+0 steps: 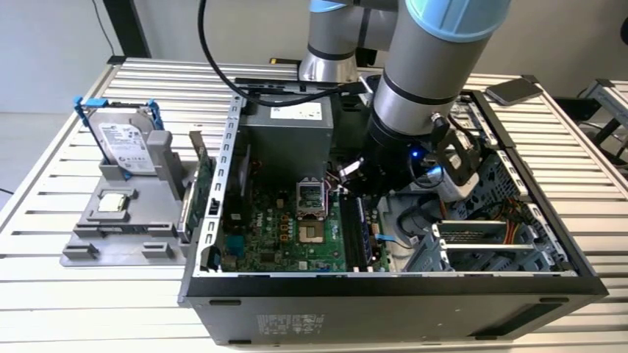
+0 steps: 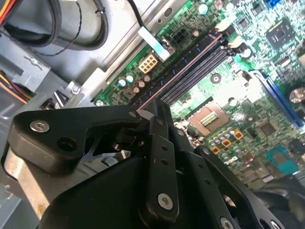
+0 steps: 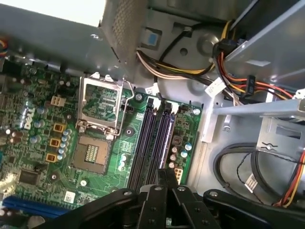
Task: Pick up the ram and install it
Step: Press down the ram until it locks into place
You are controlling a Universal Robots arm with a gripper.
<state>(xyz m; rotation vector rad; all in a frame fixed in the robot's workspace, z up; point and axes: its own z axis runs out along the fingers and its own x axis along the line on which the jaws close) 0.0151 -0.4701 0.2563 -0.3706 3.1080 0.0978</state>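
— Where is the ram to be found?

— A thin dark edge, taken to be the ram (image 2: 183, 69), is seen in the second wrist view running along one of the long black slots (image 3: 145, 138) of the green board (image 3: 109, 143). It lies inside the open computer case (image 1: 393, 283) on the slatted counter (image 1: 98, 294), toward the exterior view's right of the board. In the first wrist view the same stick (image 3: 164, 138) is seen end-on, standing in a slot toward the cabled side of the bank.

— And the end effector?

— The end effector (image 2: 157, 107) is seen in both wrist views, drawn together directly over the near end of that slot (image 3: 164, 172). Its fingers are judged to be shut and pressing on the ram's end, though the contact itself is hidden by the fingers.

— How much of the task can be counted as done?

— The pick-up is judged complete: nothing like the stick is seen on the counter, and the arm (image 1: 422, 88) is lowered well into the case. The ram is lined up with its slot and appears at least partly entered.

— What is left?

— Full seating cannot be confirmed. Whether the slot's end latches are closed cannot be told — and the arm is not withdrawn.
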